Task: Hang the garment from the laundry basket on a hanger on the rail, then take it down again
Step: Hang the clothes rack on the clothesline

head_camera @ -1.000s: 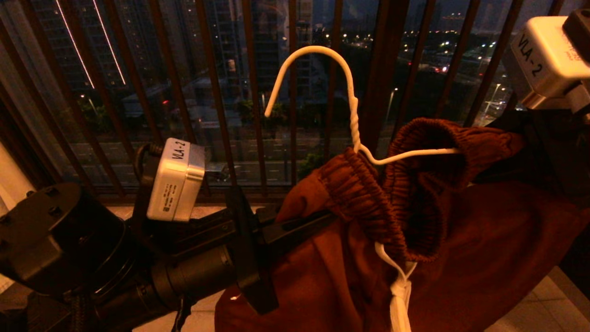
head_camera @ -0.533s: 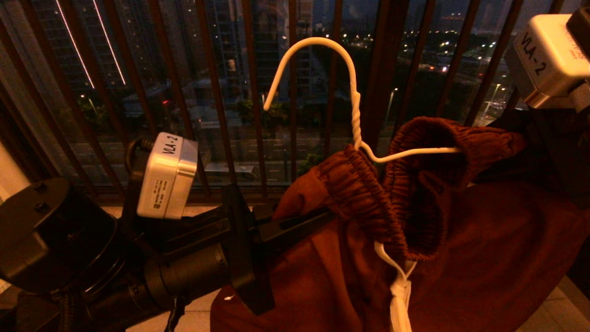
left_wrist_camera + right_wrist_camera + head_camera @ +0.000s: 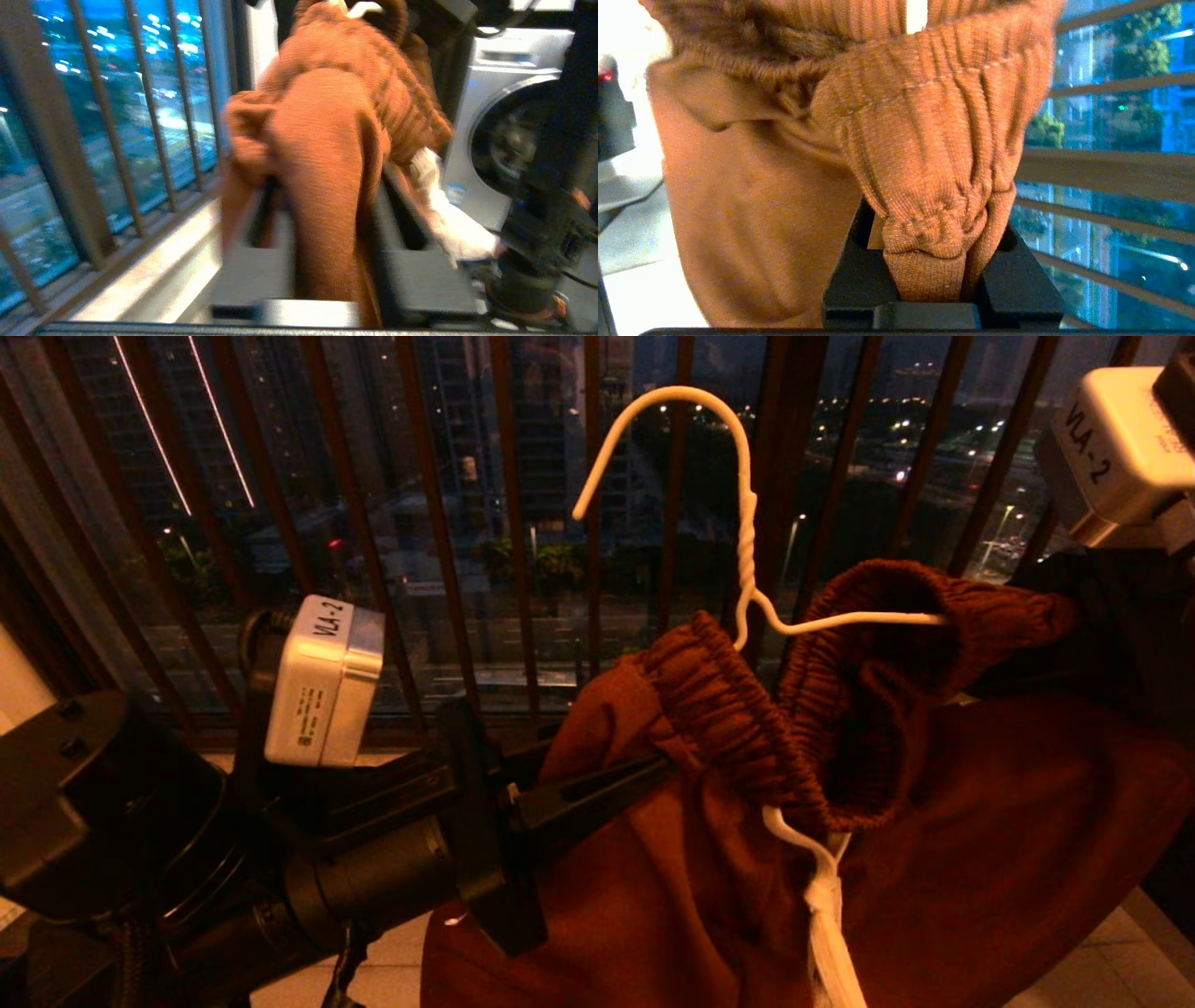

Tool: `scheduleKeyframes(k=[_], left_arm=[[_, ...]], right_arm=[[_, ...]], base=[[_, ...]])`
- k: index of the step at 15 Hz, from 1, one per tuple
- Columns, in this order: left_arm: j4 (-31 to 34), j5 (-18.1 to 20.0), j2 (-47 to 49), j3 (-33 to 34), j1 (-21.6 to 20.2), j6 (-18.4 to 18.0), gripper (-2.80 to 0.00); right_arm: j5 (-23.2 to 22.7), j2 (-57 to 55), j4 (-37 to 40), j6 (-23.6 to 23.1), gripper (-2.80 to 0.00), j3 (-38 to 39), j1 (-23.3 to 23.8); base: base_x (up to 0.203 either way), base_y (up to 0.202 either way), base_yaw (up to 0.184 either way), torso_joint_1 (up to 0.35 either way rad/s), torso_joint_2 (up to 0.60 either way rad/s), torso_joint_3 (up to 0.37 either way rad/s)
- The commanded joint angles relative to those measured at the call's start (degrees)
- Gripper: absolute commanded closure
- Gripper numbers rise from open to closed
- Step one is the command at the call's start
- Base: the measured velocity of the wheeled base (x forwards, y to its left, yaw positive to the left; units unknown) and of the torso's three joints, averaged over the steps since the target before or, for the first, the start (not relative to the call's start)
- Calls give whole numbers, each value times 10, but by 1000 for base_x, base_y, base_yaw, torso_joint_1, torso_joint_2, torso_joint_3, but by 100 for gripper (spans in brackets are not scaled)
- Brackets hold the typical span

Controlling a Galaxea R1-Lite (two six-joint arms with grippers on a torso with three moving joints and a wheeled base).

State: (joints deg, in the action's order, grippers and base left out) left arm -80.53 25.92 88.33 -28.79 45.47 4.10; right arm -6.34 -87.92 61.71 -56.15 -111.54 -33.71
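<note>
Between the two grippers, the rust-brown elastic-waist shorts (image 3: 934, 821) hung on the thin white wire hanger (image 3: 747, 569): right gripper (image 3: 931, 275) clamped the waistband as support, left gripper (image 3: 327, 261) seemingly loosened around a fold.

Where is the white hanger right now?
In the head view the white hanger is near the middle, its hook sticking up in front of the dark window bars, its wire arms tucked inside the waistband of the brown shorts.
</note>
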Motion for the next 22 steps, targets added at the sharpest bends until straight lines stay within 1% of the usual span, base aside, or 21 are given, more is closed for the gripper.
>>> scheduleKeyframes(k=[1,5,7,9,16,22], left_arm=[[-3,2,1,0,1,0,-280],[-3,2,1,-1,0,-1,-280],[-5,1,-3,0,-1,-13,-280],[-5,2,-5,0,-20,-16,-280],[-4,4,-10,-12,-63,-14,-280],[-4,4,-21,-16,-72,-12,-280]], right_arm=[[-3,0,3,-4,0,0,-1],[-3,0,3,-4,0,1,-1],[-2,0,3,-4,0,3,1],[-2,3,3,-4,0,3,8],[-3,23,3,-5,0,18,35],[-4,26,2,-5,0,29,45]], base=[[0,0,0,0,0,0],[0,0,0,0,0,0],[0,0,0,0,0,0],[0,0,0,0,0,0],[0,0,0,0,0,0],[0,0,0,0,0,0]])
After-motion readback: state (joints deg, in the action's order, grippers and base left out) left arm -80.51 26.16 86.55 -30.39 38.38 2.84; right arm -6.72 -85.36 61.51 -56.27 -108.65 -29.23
